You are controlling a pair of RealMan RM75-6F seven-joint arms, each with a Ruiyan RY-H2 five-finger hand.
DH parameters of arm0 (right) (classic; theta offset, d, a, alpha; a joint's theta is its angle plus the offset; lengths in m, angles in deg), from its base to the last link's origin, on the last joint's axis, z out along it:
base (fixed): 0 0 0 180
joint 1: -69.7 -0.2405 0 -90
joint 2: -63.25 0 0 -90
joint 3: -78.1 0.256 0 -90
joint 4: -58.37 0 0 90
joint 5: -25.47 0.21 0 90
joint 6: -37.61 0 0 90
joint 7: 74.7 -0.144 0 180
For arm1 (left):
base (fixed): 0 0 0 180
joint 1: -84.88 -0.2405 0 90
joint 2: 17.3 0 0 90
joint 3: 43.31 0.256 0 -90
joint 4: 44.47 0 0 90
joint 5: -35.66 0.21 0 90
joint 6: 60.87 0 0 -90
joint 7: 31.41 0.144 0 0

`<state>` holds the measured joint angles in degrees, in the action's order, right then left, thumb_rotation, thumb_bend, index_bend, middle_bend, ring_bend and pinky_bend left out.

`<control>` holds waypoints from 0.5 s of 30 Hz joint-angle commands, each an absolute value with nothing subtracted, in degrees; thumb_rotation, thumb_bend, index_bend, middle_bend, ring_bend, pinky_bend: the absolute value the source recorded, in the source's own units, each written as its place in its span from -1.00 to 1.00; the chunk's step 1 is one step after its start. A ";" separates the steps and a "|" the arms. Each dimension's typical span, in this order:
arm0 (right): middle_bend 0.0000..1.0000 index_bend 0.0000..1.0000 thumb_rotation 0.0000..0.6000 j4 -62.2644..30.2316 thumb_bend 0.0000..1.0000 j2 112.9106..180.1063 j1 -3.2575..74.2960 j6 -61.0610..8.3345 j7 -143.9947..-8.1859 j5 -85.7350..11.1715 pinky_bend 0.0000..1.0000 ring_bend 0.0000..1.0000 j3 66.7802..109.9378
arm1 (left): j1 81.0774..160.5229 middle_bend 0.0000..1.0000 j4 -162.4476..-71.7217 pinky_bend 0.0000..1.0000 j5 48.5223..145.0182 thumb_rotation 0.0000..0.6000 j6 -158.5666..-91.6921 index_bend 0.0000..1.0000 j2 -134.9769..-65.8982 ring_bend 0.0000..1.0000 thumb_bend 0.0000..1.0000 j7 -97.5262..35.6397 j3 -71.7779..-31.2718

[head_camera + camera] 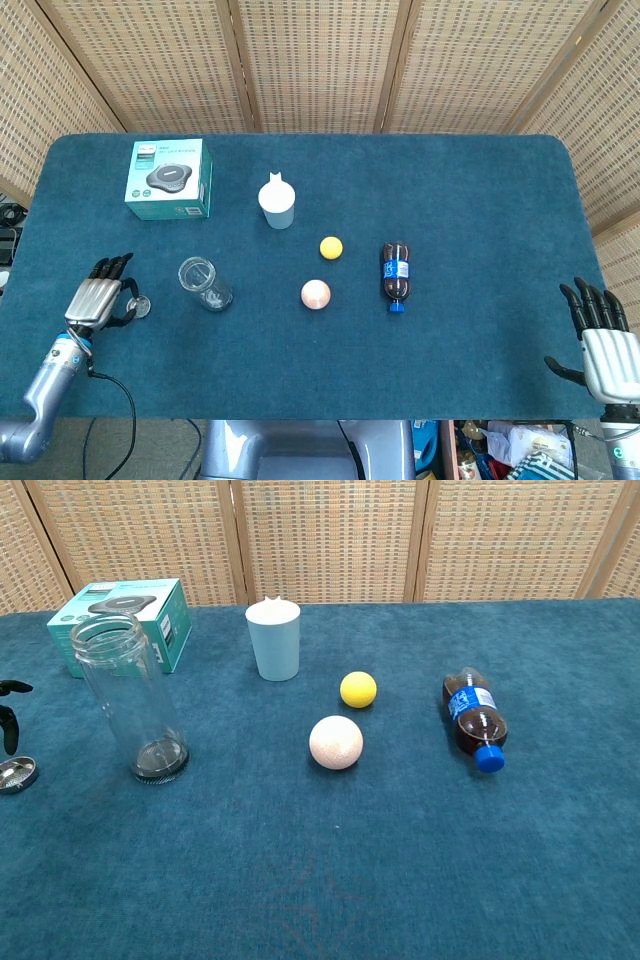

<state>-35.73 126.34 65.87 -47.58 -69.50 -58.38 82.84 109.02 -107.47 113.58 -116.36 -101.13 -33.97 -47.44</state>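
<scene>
One metal lid (139, 306) lies on the table (470, 200) near its left edge, just beside the left hand (97, 300), whose fingers are spread over it, holding nothing. One open glass jar (203, 283) stands near. Farther off: one cup (277, 204), two balls, yellow (331, 247) and pale (315, 294), one lying cola bottle (395, 273), and one teal box (169, 179); its print is unreadable. The right hand (603, 345) is spread at the right edge.

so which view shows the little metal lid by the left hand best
The chest view. The metal lid lies large enough there to show its round silvery face, though the frame edge crops it. In the head view the lid is whole but tiny, right at the fingertips of the left hand.
</scene>
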 commanded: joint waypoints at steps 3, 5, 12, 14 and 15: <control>-1.00 -1.00 1.00 -35.46 -1.00 126.42 65.77 -47.26 -69.60 -58.04 -1.00 -1.00 82.91 | 109.36 -1.00 -106.86 -1.00 113.45 1.00 -115.85 0.00 -101.60 -1.00 -0.26 -34.25 -47.16; -1.00 -1.00 1.00 -35.37 -1.00 126.47 65.72 -47.13 -69.66 -57.92 -1.00 -1.00 82.94 | 109.53 -1.00 -106.51 -1.00 113.42 1.00 -115.72 0.00 -101.88 -1.00 -0.23 -34.72 -47.16; -1.00 -1.00 1.00 -35.28 -1.00 126.48 65.59 -46.68 -69.85 -57.59 -1.00 -1.00 82.97 | 109.73 -1.00 -105.55 -1.00 113.32 1.00 -115.70 0.10 -102.66 -1.00 -0.17 -35.41 -46.97; -1.00 -1.00 1.00 -35.29 -1.00 126.47 65.58 -46.65 -70.00 -57.54 -1.00 -1.00 82.98 | 109.76 -1.00 -105.46 -1.00 113.32 1.00 -115.74 0.12 -102.75 -1.00 -0.17 -35.27 -46.86; -1.00 -1.00 1.00 -35.26 -1.00 126.47 65.58 -46.66 -70.04 -57.56 -1.00 -1.00 82.99 | 109.77 -1.00 -105.44 -1.00 113.26 1.00 -115.75 0.14 -102.78 -1.00 -0.17 -35.18 -46.84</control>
<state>-35.26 126.47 65.58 -46.66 -70.04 -57.56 82.99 109.77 -105.45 113.29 -115.74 -102.76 -35.21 -46.85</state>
